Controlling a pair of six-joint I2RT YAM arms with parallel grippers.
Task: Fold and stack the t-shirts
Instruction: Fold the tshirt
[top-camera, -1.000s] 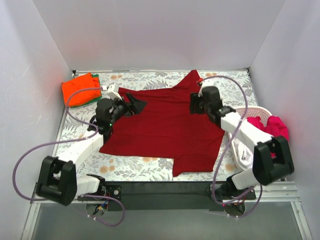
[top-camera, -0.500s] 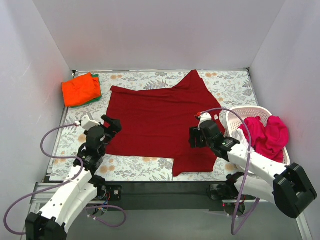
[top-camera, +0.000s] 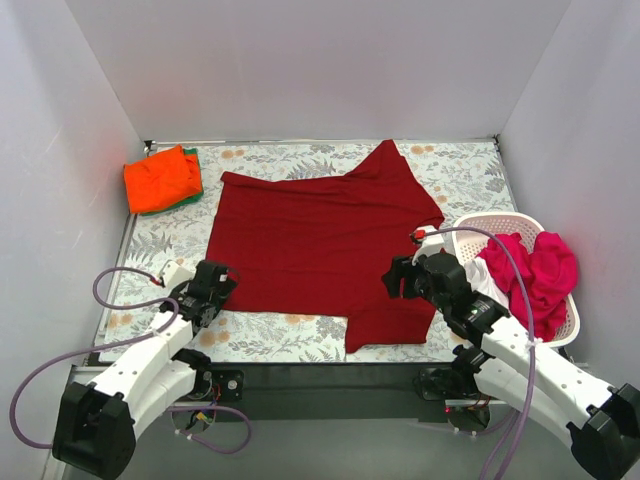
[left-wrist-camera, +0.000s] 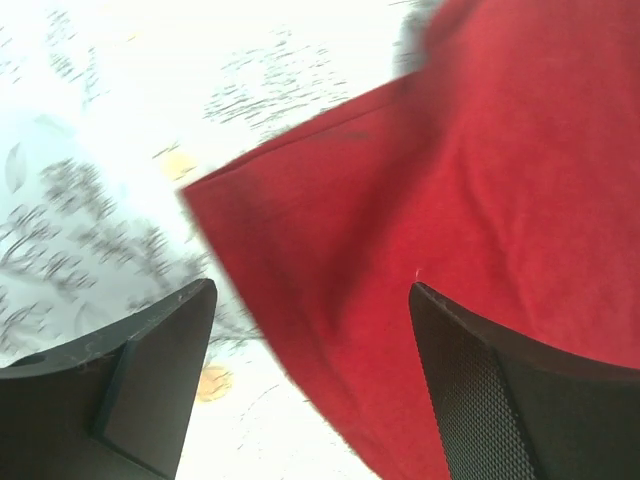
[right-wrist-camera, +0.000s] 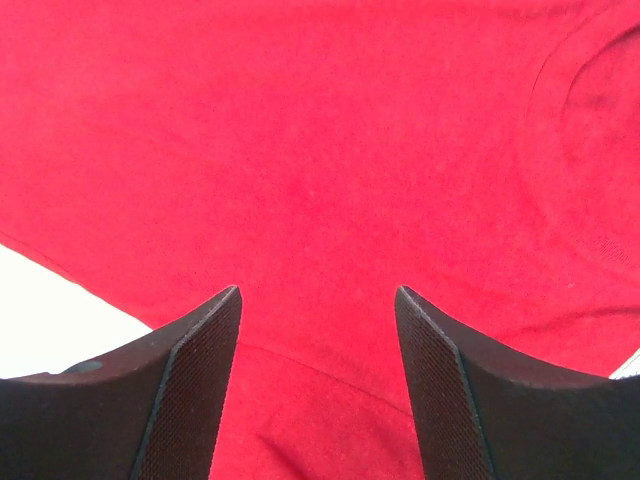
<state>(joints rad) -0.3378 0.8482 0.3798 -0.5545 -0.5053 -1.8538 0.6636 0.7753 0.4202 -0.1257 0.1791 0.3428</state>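
The large dark crimson t-shirt (top-camera: 320, 250) lies spread flat on the table's floral cloth (top-camera: 460, 170). My left gripper (top-camera: 218, 283) is open and empty over the shirt's near-left corner (left-wrist-camera: 300, 250). My right gripper (top-camera: 400, 280) is open and empty over the shirt's near-right part (right-wrist-camera: 330, 150), close to a sleeve seam. A folded orange t-shirt (top-camera: 160, 178) lies on a green one (top-camera: 192, 188) at the back left. Magenta-pink t-shirts (top-camera: 540, 265) and a white one (top-camera: 487, 280) sit in the basket at the right.
A pink-white laundry basket (top-camera: 497, 222) stands at the right edge, beside my right arm. White walls close in the table at the back and both sides. A black rail (top-camera: 330, 378) runs along the near edge.
Both arms have pulled back from the shirt's far part toward the near edge. The shirt's left side still lies flat. Both grippers are open.
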